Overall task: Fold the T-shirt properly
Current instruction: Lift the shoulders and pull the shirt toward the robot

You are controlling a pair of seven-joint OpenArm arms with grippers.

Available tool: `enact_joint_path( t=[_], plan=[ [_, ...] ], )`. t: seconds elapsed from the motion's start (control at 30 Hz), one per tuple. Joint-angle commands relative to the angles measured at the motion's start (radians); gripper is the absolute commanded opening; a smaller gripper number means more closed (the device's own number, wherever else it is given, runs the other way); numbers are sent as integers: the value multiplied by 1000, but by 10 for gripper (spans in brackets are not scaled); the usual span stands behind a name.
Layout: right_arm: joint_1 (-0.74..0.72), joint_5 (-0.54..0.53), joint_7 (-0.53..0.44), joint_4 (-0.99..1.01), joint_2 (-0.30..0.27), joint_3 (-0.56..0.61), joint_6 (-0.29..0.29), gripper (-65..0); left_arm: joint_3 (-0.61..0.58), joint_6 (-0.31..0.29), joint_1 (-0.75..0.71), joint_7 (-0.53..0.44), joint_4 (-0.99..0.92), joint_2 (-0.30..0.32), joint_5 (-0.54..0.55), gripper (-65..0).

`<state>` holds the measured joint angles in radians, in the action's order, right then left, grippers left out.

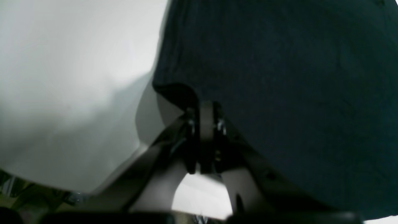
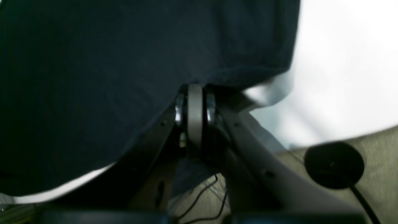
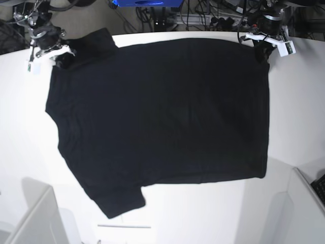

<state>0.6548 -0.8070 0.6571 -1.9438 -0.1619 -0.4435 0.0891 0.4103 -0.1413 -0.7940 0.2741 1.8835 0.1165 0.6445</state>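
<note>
One T-shirt (image 3: pixel 157 117), two grippers, left (image 1: pixel 206 104) and right (image 2: pixel 195 90), jaws clamped on its edge.

Place: a robotics lab or test bench
Work surface: plain white table (image 3: pixel 299 101), bare like a bench top
Cabling: tangled black cables (image 3: pixel 213 12) behind the far edge
Equipment: blue device (image 3: pixel 147 3) among the wires
Floor: beige carpet (image 2: pixel 377 149) under a cabled black disc (image 2: pixel 334 165)

Right gripper: two dark curved fingers (image 1: pixel 248 183) meeting at a pale grey pad flanked by shiny metal hardware; left gripper: matching dark fingers (image 2: pixel 248 149) dotted with small metal screws; white brackets behind both jaws in the base view.
</note>
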Motion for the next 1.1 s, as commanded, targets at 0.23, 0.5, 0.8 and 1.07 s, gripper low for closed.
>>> enact_joint_path(
  t=[0.23,0.5,0.8,1.07],
  plan=[
    [-138,-4,134,-18,-12,-7,2,-650,9,-4,14,-25,23,7,7,-650],
    [-255,-1,209,-13,-14,-5,-32,-650,11,-2,109,87,20,7,7,-650],
    [-358,-1,247,5,-15,1,-67,-650,11,-1,158,124,18,1,7,-650],
    [-445,-1,273,82,-15,2,-68,-650,28,90,207,126,20,4,7,-650]
  ],
)
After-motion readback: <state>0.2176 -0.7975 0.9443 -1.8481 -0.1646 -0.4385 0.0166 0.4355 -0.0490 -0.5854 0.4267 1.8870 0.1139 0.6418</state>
